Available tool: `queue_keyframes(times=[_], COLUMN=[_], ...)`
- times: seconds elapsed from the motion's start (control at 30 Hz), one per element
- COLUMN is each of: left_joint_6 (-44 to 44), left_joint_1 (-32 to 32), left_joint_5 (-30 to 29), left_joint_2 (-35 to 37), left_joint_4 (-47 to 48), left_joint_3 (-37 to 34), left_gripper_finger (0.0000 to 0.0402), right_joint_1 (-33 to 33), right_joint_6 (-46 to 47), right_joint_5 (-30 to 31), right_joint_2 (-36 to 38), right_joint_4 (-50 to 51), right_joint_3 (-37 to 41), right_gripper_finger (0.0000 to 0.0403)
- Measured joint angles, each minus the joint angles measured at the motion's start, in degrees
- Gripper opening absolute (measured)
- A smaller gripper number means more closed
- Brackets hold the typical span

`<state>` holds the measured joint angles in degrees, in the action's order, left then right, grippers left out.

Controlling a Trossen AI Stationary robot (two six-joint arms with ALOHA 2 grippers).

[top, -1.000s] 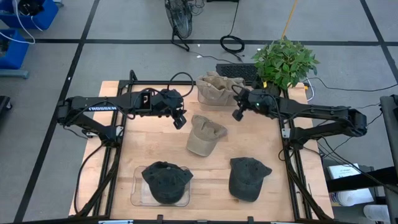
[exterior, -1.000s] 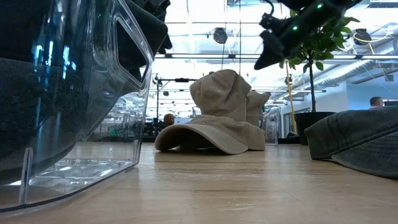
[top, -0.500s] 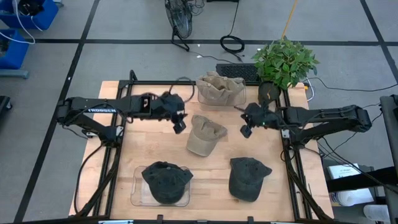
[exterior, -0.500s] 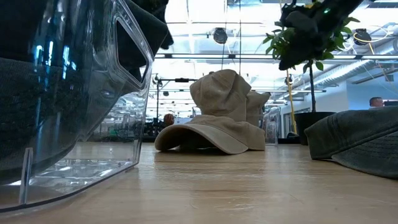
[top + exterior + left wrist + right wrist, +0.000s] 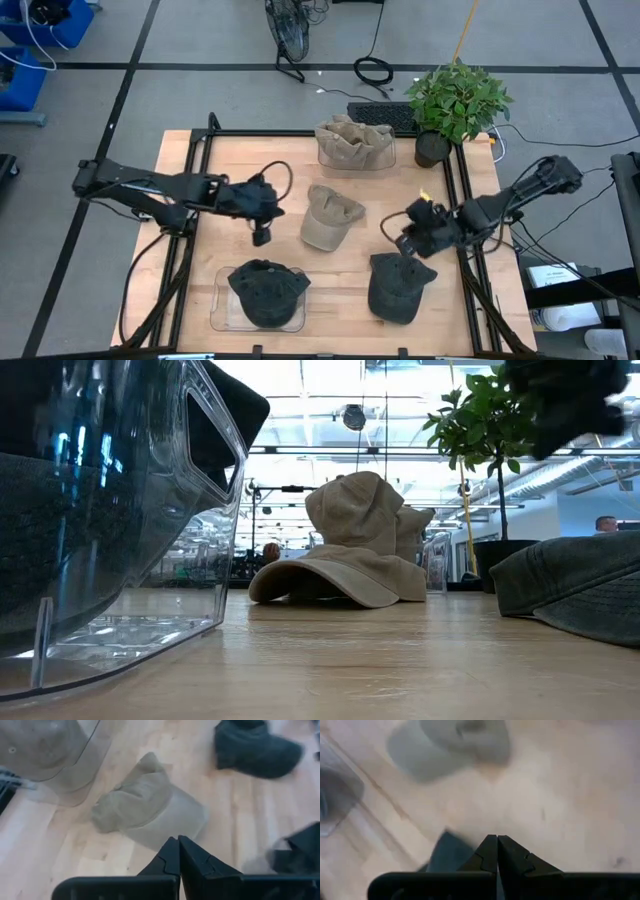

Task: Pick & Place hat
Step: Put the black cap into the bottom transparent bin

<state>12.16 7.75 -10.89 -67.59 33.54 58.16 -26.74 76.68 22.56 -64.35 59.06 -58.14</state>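
Right gripper [image 5: 410,237]: fingers pressed together, empty, poised just above the loose dark grey denim cap [image 5: 397,287], apparently to approach it.

Left gripper [image 5: 261,232]: fingers likewise closed, empty, hovering beside the tan cotton cap [image 5: 329,216] and above the clear plastic bin [image 5: 222,311].

Tan cotton cap: between both tools, flat on the light wooden table [image 5: 236,150], brim forward.

Clear plastic bin, below left tool: one dark cap [image 5: 266,291].

Second clear bin [image 5: 322,159], beyond both tools: crumpled tan caps [image 5: 354,137].
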Motion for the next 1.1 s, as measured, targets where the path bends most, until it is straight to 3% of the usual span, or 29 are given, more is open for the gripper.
queue_keyframes(times=[0.2, 0.37, 0.5, 0.73, 0.97, 1.1], left_joint_6=[1.0, 3.0, 3.4, 4.6, 6.0, 5.9], left_joint_1=[3.1, 4.8, 5.9, 6.6, 6.6, 6.6], left_joint_5=[-0.9, -1.2, -1.2, -1.2, -1.2, -1.2], left_joint_2=[6.5, 8.2, 8.3, 8.3, 8.3, 8.3], left_joint_4=[-1.0, -1.0, -3.0, -8.7, -9.9, -10.0], left_joint_3=[-4.5, -7.1, -9.3, -13.1, -13.6, -13.6], left_gripper_finger=[0.0012, 0.0005, 0.0016, 0.0004, 0.0022, 0.0007], right_joint_1=[-8.2, -13.9, -16.8, -19.2, -19.2, -19.1], right_joint_6=[23.3, 33.9, 39.7, 40.1, 40.3, 39.8], right_joint_5=[-12.1, -15.4, -15.4, -15.2, -15.2, -14.8], right_joint_2=[-3.8, -4.0, -4.0, -3.9, -3.7, -2.8], right_joint_4=[10.7, 10.4, 9.7, 1.8, -2.6, -13.2], right_joint_3=[-2.5, -0.4, 1.3, 6.4, 12.6, 17.8], right_gripper_finger=[0.0000, 0.0004, 0.0031, 0.0116, 0.0205, 0.0244])
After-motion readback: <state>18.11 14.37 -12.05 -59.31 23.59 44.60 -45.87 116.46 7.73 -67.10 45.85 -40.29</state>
